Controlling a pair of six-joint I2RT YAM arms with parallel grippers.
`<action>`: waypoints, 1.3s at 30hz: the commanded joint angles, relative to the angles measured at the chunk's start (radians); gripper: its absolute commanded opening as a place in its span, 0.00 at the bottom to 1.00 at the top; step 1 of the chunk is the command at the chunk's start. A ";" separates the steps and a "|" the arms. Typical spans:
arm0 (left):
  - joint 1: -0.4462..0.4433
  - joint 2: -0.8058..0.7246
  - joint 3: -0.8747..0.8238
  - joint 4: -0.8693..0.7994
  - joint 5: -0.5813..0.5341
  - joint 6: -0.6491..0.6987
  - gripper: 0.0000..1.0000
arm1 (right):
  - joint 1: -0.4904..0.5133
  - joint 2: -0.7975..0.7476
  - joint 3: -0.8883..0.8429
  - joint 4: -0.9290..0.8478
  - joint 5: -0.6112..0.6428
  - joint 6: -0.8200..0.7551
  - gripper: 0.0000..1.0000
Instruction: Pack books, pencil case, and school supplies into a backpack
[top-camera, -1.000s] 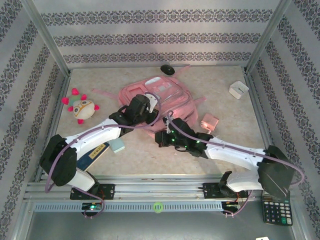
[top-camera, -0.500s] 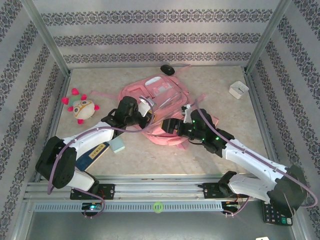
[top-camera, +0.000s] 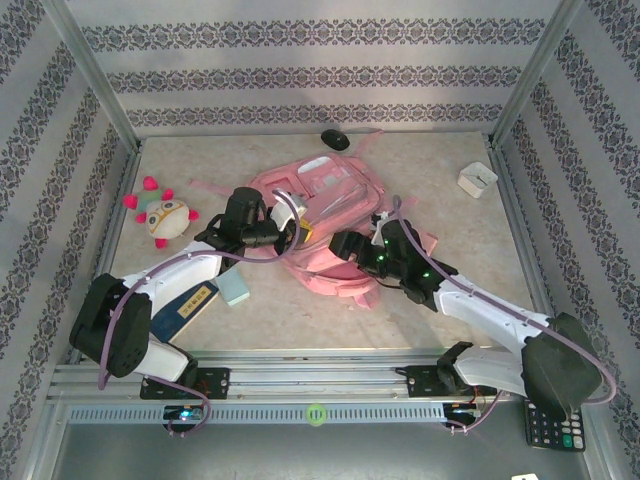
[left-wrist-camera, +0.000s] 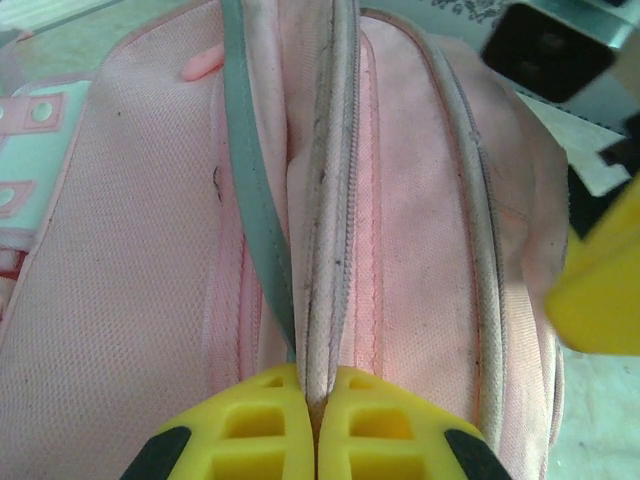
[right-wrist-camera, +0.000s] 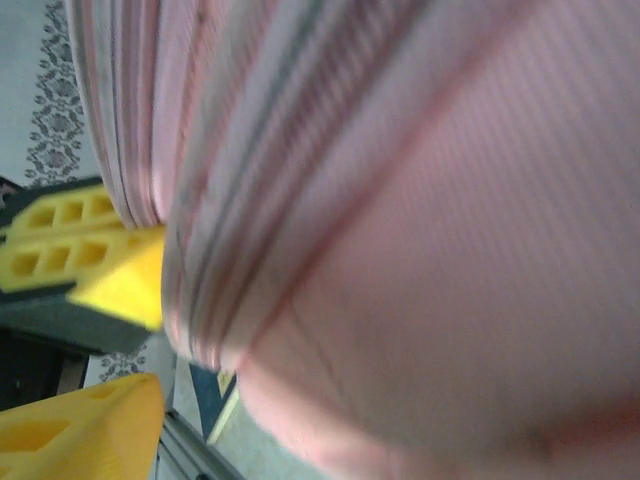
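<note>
Pink backpack (top-camera: 330, 200) lies flat mid-table: soft woven fabric, with paler panels on the front. My left gripper (left-wrist-camera: 315, 430) is clamped tight on a raised zipper seam of it. The left wrist cam has that ridge running straight up from the yellow ribbed fingertips, with a grey-green trim strip alongside, and that detail is way too small from overhead. Right gripper (right-wrist-camera: 150, 335) has its jaws standing open, right up against the bag's rounded edge. That wrist view is mostly blurry pink stripes, so the texture is lost there. Overhead adds the layout: the thin dark blue book (top-camera: 187, 308) with its yellowish patch sits partly under the left arm. The flat pale blue pencil case (top-camera: 237, 289) is just beside it, and both are outside the bag.
</note>
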 joint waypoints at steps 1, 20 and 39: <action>0.003 -0.031 0.040 0.077 0.125 0.068 0.00 | -0.008 0.049 0.029 0.169 0.027 0.016 0.69; 0.001 -0.526 0.010 -0.555 -0.421 -0.371 0.54 | 0.133 0.068 0.168 0.204 0.275 -0.073 0.00; -0.175 -0.555 -0.404 -0.115 -0.293 -0.596 0.55 | 0.173 0.123 0.240 0.204 0.285 -0.094 0.00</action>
